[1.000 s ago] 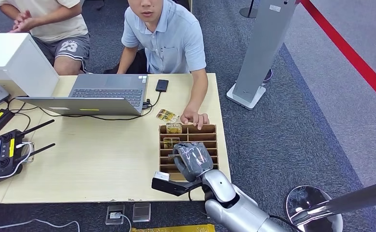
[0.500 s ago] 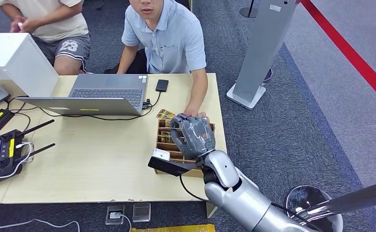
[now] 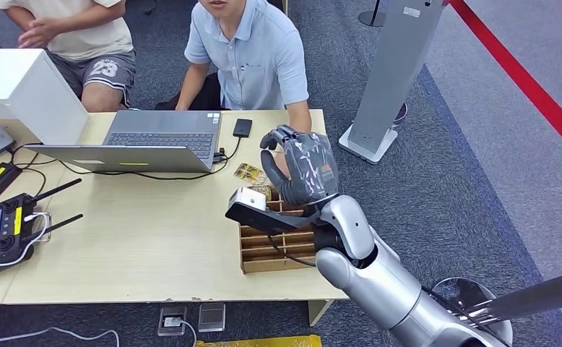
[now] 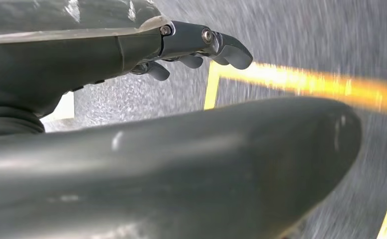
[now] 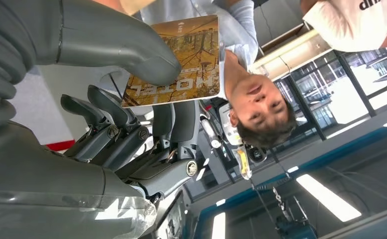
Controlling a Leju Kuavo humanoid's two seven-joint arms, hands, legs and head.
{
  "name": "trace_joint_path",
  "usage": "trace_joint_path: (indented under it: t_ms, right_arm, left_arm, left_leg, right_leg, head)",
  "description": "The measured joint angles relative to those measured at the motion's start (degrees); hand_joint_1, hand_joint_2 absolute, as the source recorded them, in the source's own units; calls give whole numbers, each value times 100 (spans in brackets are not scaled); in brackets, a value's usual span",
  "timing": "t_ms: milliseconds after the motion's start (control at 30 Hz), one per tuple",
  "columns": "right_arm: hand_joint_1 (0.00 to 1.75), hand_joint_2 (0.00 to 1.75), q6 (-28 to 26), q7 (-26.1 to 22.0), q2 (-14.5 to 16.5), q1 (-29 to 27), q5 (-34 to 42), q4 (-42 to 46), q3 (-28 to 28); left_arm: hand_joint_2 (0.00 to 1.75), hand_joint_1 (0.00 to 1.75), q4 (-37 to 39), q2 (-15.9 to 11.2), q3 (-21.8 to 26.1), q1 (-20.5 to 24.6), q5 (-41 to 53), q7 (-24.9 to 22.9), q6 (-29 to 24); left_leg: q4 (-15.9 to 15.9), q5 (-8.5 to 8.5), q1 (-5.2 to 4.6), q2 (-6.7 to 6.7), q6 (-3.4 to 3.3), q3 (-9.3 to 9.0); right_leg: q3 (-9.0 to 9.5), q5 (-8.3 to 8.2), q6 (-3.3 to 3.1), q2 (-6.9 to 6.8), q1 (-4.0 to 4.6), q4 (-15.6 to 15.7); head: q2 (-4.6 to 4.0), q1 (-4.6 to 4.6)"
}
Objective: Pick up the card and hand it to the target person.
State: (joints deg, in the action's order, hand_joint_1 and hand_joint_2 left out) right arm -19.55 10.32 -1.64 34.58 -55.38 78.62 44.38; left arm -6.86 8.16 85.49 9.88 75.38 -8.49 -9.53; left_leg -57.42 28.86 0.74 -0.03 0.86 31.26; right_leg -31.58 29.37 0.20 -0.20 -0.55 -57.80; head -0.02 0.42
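In the right wrist view, a card (image 5: 179, 62) printed with an autumn forest and the word HOTEL is pinched between my right hand's thumb and fingers (image 5: 124, 122). In the head view my right hand (image 3: 301, 170) is raised above the far end of the wooden card box (image 3: 278, 249), its back toward the camera, reaching toward the person in the light blue shirt (image 3: 253, 61) seated behind the table. My left hand (image 4: 82, 55) hangs over grey carpet with its fingers apart and nothing in it.
A second card (image 3: 248, 172) lies on the table beside the box. A laptop (image 3: 159, 137), a black phone (image 3: 242, 128), a white box (image 3: 18, 90) and a controller (image 3: 7, 231) sit on the table. Another person (image 3: 83, 36) sits at the back left. A grey stand (image 3: 386, 79) is on the right.
My right hand has lifted from the card box and moved up and away toward the person in blue, carrying the card. The person's hand on the box is now hidden behind mine.
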Motion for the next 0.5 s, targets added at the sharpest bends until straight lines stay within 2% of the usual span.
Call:
trace_joint_path:
  t_ms: [100,200,300,500]
  right_arm:
    - [175,175,58,-245,106,433,112,-467,-67]
    - [175,175,-25,-518,323,826,107,-1127,-94]
    - [175,175,-61,-599,579,1096,53,-1776,-89]
    - [175,175,-161,-615,967,1359,-169,-2682,-54]
  left_arm:
    - [0,0,22,-300,-19,23,578,-115,1556]
    - [0,0,50,-624,-46,54,990,-131,2485]
    - [0,0,102,-890,-74,82,1172,-107,2821]
    - [0,0,211,-1137,-92,99,1319,-108,2830]
  left_leg:
    - [0,-5,3,-1,7,1]
    - [0,-9,5,-4,12,1]
    - [1,-11,5,-5,15,2]
    - [1,-11,5,-5,14,5]
  right_leg:
    - [0,-1,-2,-2,3,-5]
    - [-6,-1,-4,-3,4,-14]
    - [-10,1,-7,-6,4,-19]
    - [-11,3,-9,-5,4,-20]
  head:
    - [0,1]
    - [0,-4]
    - [0,-26]
    - [0,-16]
